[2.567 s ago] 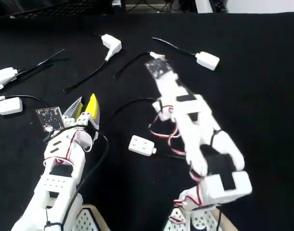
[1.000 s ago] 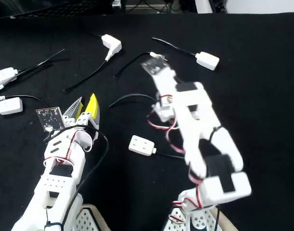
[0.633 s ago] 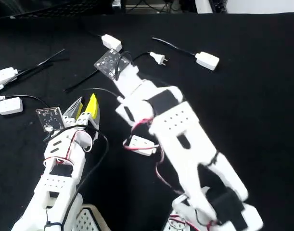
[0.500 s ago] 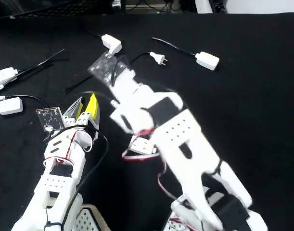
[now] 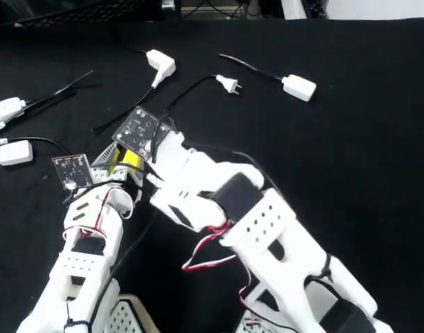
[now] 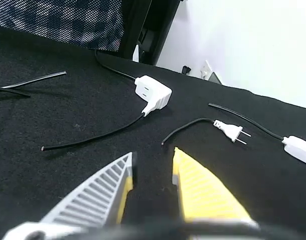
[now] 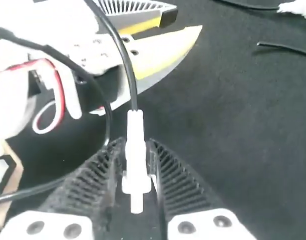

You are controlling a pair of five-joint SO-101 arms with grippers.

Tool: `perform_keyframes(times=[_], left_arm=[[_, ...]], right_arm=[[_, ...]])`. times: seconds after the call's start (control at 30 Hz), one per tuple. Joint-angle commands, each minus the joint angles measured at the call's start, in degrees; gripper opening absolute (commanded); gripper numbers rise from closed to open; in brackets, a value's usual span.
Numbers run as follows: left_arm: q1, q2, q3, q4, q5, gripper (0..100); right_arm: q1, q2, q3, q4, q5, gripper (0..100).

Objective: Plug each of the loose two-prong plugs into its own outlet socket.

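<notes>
**A:** What's the right gripper (image 7: 135,146) got?

**B:** It's clamped on a white plug (image 7: 133,172). The plug's long axis runs in line with the fingers, and its black cord (image 7: 123,60) leaves past the tips. I can't make out the prongs.

**A:** And just ahead?

**B:** The left gripper (image 6: 153,155) sits close beyond those tips, parted, with nothing between its jaws. The cord heads its way, so I'd judge it the nearer arm for any handover.

**A:** Farther out?

**B:** On the table (image 5: 378,139) there's 1 loose 2-prong plug (image 6: 232,131). Its prongs point toward a white socket (image 6: 299,147), well apart. A 2nd socket (image 6: 151,92) lies beyond.
</notes>
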Motion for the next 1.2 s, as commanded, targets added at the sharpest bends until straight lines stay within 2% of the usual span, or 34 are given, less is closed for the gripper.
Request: perform_keyframes(times=[0.0, 0.13, 0.33, 0.6, 0.67, 1.03, 1.17], left_arm=[[4.09, -0.79, 1.01, -0.44, -0.09, 15], [5.85, -3.87, 1.10, 0.00, -4.31, 15], [5.67, -9.49, 1.27, 0.00, -4.84, 15], [6.11, -16.44, 1.71, 0.44, -4.84, 15], [5.67, -17.05, 1.80, 3.60, -5.10, 15], [6.90, -17.14, 1.89, 5.19, -4.84, 15], [9.01, -17.14, 1.89, 5.27, -5.10, 15]], right_arm=[[0.00, -2.33, 1.45, -2.46, 2.29, 1.2], [2.64, -3.12, 3.74, -5.71, 3.78, 1.2], [6.77, -3.30, 6.02, -8.00, 5.10, 1.2], [6.77, -3.21, 9.01, -11.60, 5.10, 1.2], [6.77, -3.30, 8.84, -11.52, 5.10, 1.2], [6.33, -2.77, 9.27, -11.69, 5.10, 1.2], [5.10, -0.40, 12.44, -16.44, 5.10, 1.2]])
